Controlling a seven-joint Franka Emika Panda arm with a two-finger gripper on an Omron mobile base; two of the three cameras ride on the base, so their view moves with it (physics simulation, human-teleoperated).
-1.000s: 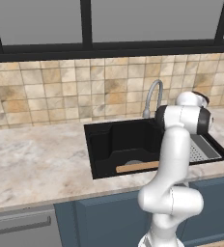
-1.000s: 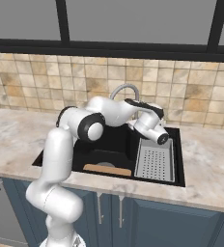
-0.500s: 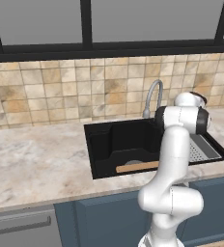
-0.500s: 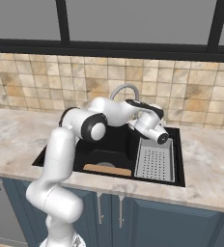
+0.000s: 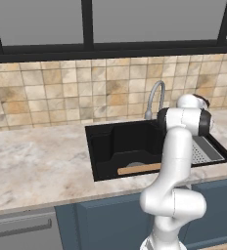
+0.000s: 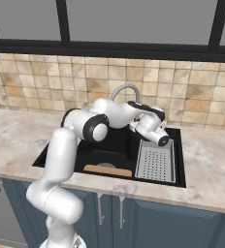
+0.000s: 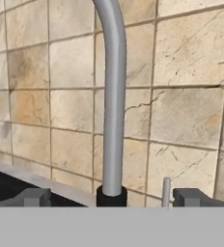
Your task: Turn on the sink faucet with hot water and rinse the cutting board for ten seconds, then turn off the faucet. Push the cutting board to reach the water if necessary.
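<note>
The tall silver-grey gooseneck sink faucet (image 7: 113, 101) is seen upright on its small dark base at the back rim of the matte black rectangular sink (image 5: 102, 146), against the beige tiled wall (image 7: 186, 101). The thin light-brown wooden cutting board (image 6: 107, 170) is seen flat at the basin's front edge, beside the grey perforated drain tray (image 6: 155, 161). The gripper (image 7: 112, 197) is held wide apart, empty, either side of the faucet base, above the marbled worktop (image 5: 32, 168).

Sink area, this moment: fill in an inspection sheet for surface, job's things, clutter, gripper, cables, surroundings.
Surface: marble counter around black sink.
Job's things: sink faucet upright, no water running; cutting board flat along the basin's front edge.
Clutter: grey drain tray in the sink's right part.
Gripper: gripper open, facing the faucet's base, holding nothing.
Cables: nothing seen.
Surroundings: tiled backsplash, windows above, blue cabinets below.
</note>
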